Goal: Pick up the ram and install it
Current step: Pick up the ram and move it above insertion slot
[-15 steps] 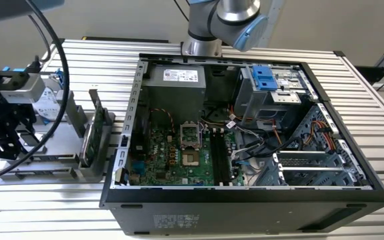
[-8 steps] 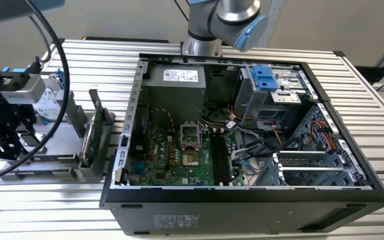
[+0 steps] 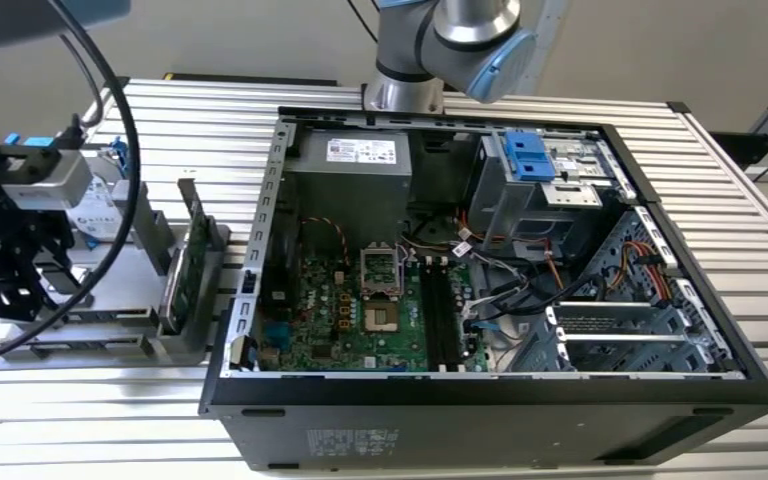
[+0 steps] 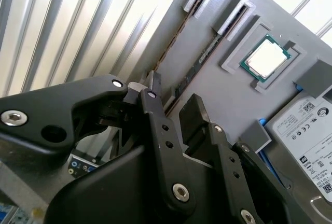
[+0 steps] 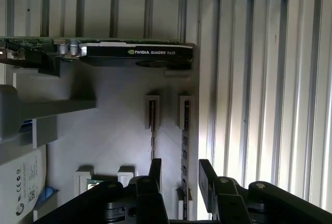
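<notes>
A gray holder (image 5: 114,130) on the slatted desk (image 5: 259,79) carries a graphics card (image 5: 135,55) standing on edge, a processor chip (image 4: 267,58) and a hard drive (image 4: 311,136). In the exterior view the open computer case (image 3: 491,420) sits just beside it. The ram (image 5: 185,141) stands on edge in a slot of the holder. The hand (image 5: 181,171) hovers above it, spread apart and holding nothing, with the stick in line with the gap

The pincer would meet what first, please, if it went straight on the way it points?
Probably the ram, standing on edge in the grey holder, in line with the open pincer; depth is unclear.
</notes>
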Controlling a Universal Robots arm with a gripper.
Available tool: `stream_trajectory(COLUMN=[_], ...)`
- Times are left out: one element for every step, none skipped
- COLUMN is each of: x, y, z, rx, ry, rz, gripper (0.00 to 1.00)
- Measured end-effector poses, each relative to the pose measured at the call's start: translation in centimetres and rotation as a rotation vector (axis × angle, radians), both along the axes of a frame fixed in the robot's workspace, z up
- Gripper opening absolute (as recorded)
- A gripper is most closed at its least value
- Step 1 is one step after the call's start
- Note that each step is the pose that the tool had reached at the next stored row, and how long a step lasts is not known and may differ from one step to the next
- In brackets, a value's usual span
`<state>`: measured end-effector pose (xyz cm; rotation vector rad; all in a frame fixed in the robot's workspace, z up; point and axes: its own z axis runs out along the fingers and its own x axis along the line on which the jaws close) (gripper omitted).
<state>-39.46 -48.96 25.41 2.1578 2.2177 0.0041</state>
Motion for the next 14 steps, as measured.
stream_trajectory(x=[0.00,0.00,0.00,-0.01,-0.03,-0.05,-0.06,-0.07,-0.08,-0.08,-0.09,-0.09,-0.09,-0.09], y=[0.00,0.00,0.00,0.00,0.00,0.00,0.00,0.00,0.00,-0.01,-0.01,0.00,0.00,-0.01], z=[-0.04,-0.10,-0.16,-0.24,-0.32,-0.40,-0.49,-0.57,-0.62,-0.68,-0.73,-0.79,-0.84,-0.89], rx=[0.0001,0.0001,0.0000,0.0000,-0.0001,-0.0001,0.0000,0.0000,-0.0001,-0.0001,-0.0001,-0.0001,-0.0001,-0.0001], ry=[-0.0001,-0.0002,0.0000,0.0000,0.0001,0.0001,0.0001,0.0000,0.0000,0.0001,0.0001,0.0001,0.0001,0.0001], rz=[0.000,0.000,0.000,0.000,0.000,0.000,0.000,0.000,0.000,0.000,0.000,0.000,0.000,0.000], gripper=[1.00,1.00,1.00,1.00,1.00,1.00,1.00,1.00,1.00,1.00,1.00,1.00,1.00,1.00])
